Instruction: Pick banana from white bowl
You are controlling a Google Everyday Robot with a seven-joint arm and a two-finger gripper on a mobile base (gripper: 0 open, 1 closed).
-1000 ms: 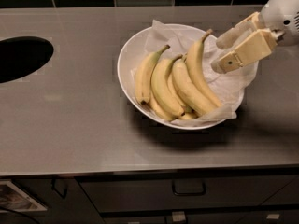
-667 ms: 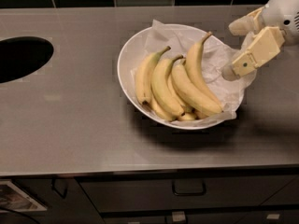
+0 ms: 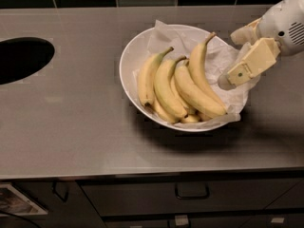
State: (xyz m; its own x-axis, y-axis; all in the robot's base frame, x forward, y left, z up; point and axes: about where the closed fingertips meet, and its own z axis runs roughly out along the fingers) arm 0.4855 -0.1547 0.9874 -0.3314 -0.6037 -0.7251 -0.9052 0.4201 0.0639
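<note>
A white bowl point(image 3: 129, 61) lined with crumpled white paper sits in the middle of the grey counter. It holds a bunch of several yellow bananas point(image 3: 183, 87), stems pointing to the back. My gripper point(image 3: 231, 58) hovers over the bowl's right rim, just right of the rightmost banana. It is open, with one cream finger point(image 3: 248, 64) in front and the other behind, and nothing is between them. The white arm enters from the upper right.
A dark oval opening point(image 3: 21, 58) is cut into the counter point(image 3: 71, 122) at the left. Dark tiles run along the back wall. Drawers with handles point(image 3: 192, 191) lie below the counter's front edge.
The gripper has come down slightly and still stands over the bowl's right rim. The bananas and bowl have not moved.
</note>
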